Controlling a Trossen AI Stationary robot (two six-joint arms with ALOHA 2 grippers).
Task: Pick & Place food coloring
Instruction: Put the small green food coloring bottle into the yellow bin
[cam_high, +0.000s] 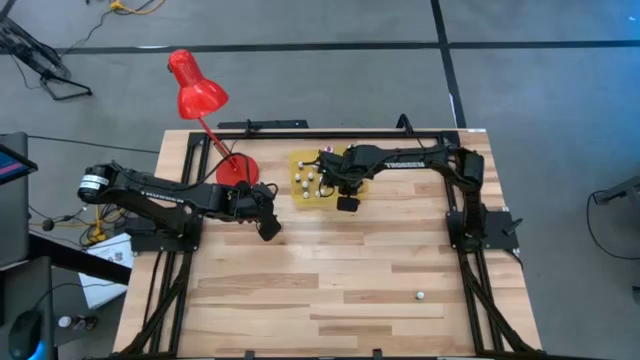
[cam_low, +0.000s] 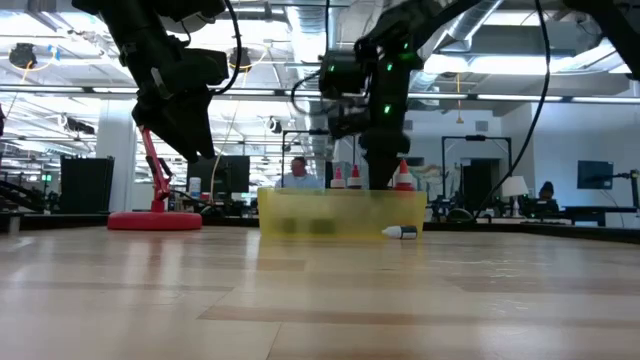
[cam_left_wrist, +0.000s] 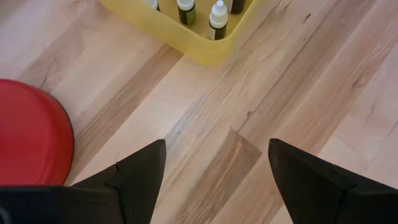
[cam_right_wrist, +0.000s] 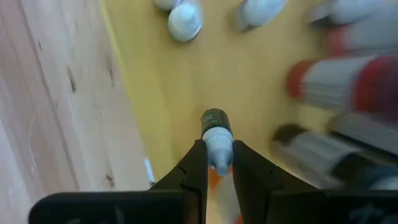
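Note:
The food coloring bottles (cam_high: 306, 182), tiny with pale caps, stand in a yellow tray (cam_high: 300, 160) at the table's far middle; the left wrist view shows some of them (cam_left_wrist: 217, 17). My right gripper (cam_right_wrist: 219, 154) hangs over the tray (cam_right_wrist: 155, 93), pointing down, shut on one dark bottle (cam_right_wrist: 215, 121). My left gripper (cam_left_wrist: 217, 146) stands open over bare wood, left of the tray and near the lamp base (cam_left_wrist: 28, 134), with nothing between its fingers. One more bottle (cam_high: 421, 296) lies alone near the table's front right. My right gripper pinches the bottle by its pale cap end (cam_right_wrist: 218, 142) between its two fingertips, coming from above and pointing down. The dark body sticks out past the fingertips toward the yellow tray. Whether the bottle's bottom touches the tray cannot be told.
A red desk lamp (cam_high: 196, 92) stands on its round base (cam_high: 237, 168) just left of the tray. Red-topped bottles (cam_right_wrist: 348, 74) crowd the tray beside the held one. A stray bottle (cam_low: 402, 232) lies on its side before the tray. Open wood fills the near half.

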